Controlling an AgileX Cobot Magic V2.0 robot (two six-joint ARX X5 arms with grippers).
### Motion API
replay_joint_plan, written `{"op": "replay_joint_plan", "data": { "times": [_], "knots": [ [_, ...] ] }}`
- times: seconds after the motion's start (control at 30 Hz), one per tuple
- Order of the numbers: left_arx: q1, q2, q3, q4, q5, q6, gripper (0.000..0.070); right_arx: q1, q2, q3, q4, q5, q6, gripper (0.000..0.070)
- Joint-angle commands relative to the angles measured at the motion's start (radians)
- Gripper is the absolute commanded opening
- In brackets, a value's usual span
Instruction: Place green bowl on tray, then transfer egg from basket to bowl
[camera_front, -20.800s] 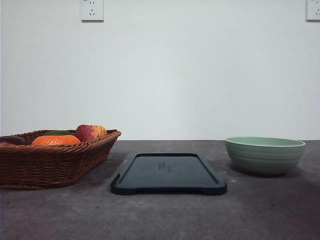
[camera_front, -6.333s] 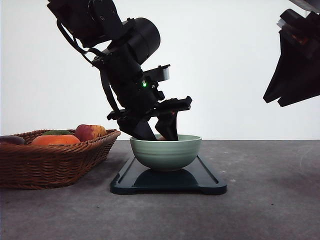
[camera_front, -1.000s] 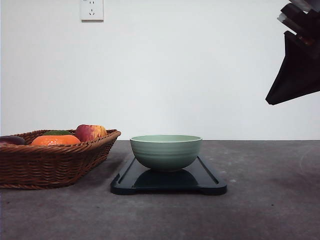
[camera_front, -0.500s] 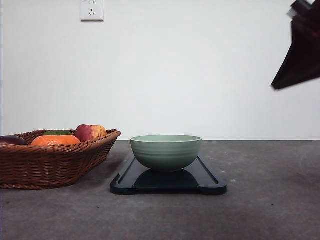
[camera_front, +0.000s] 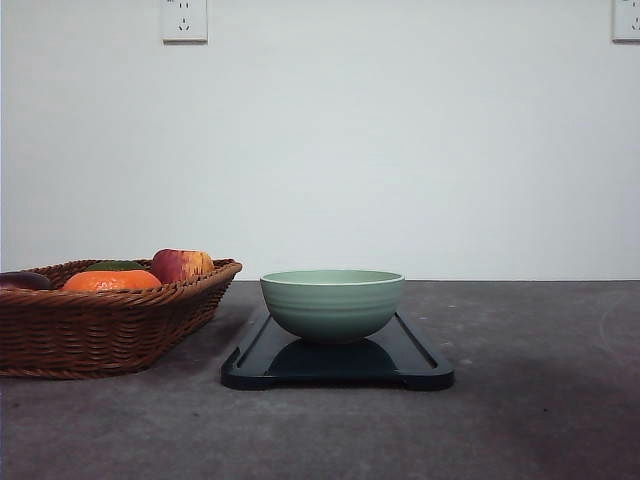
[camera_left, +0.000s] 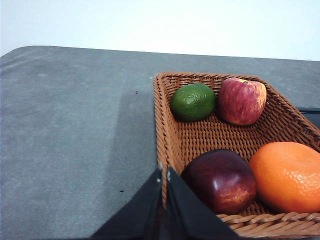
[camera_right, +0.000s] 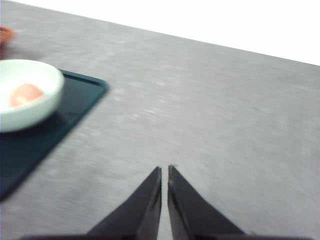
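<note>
The egg (camera_right: 25, 93) sits inside the green bowl (camera_front: 332, 303), bowl planted mid-tray (camera_front: 420, 365), the basket (camera_front: 100, 325) just beside it, and both the left gripper (camera_left: 164, 174) and right gripper (camera_right: 164, 172) hang with jaws together, empty.

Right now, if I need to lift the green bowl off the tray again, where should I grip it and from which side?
Grip the rim of the green bowl, coming down from above with one finger inside and one outside. Its curved ribbed wall gives no flat side hold, and the tray rim crowds its base. Pick a rim spot clear of the egg inside.
</note>
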Motion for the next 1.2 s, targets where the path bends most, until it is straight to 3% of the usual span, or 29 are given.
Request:
{"op": "replay_joint_plan", "data": {
  "times": [0.0, 0.17, 0.27, 0.4, 1.17],
  "knots": [
    [0.002, -0.001, -0.019, -0.005, -0.004, 0.003, 0.0000, -0.018, -0.046, -0.031, 0.014, 0.006, 0.009, 0.0013],
    [0.002, -0.001, -0.019, -0.005, -0.004, 0.003, 0.0000, -0.056, -0.203, -0.138, 0.015, 0.057, 0.054, 0.0013],
    [0.002, -0.001, -0.019, -0.005, -0.004, 0.003, 0.0000, -0.057, -0.277, -0.138, -0.062, 0.114, 0.067, 0.0013],
    [0.002, 0.000, -0.019, -0.005, -0.004, 0.003, 0.0000, -0.057, -0.328, -0.138, -0.051, 0.158, 0.067, 0.0013],
    [0.002, -0.001, -0.019, -0.008, -0.004, 0.003, 0.0000, -0.034, -0.328, -0.138, -0.049, 0.155, 0.085, 0.0013]
  ]
}}
